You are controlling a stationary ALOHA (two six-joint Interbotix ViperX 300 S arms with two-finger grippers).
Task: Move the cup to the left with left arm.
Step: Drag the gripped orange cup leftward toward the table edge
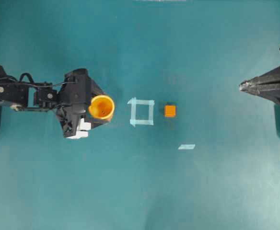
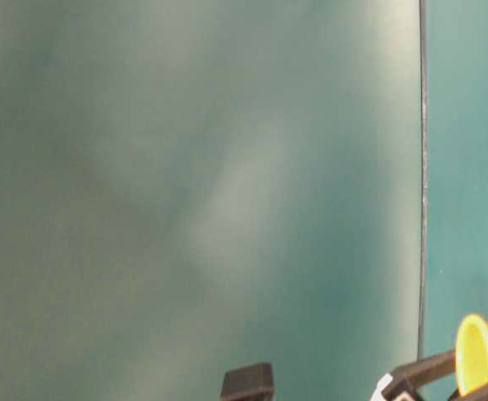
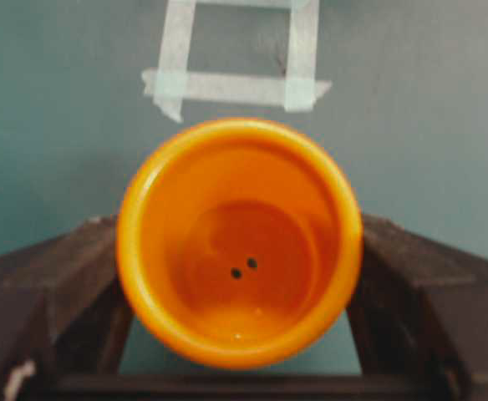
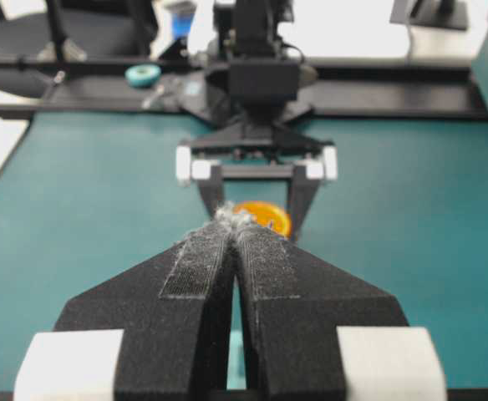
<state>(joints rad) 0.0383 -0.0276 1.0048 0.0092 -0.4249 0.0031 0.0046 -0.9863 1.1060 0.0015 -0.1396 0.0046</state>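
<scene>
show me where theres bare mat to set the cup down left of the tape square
Bare mat lies above and below the left tool, which grips the cup. The strip between cup and tape square is narrow. Right of the square sits the orange cube.

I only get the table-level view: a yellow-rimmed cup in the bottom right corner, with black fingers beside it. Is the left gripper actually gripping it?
Observer: Yes. In the left wrist view the left gripper has a finger against each side of the small round orange-yellow plastic cup.
Reviewer: Where is the cup on the table?
Observer: Overhead, it sits just left of a pale tape square, not touching it.
Reviewer: Anything else out there?
Observer: A small orange cube lies right of that square.
Reviewer: And the other arm?
Observer: The right gripper is shut at the table's right edge, holding nothing.
</scene>
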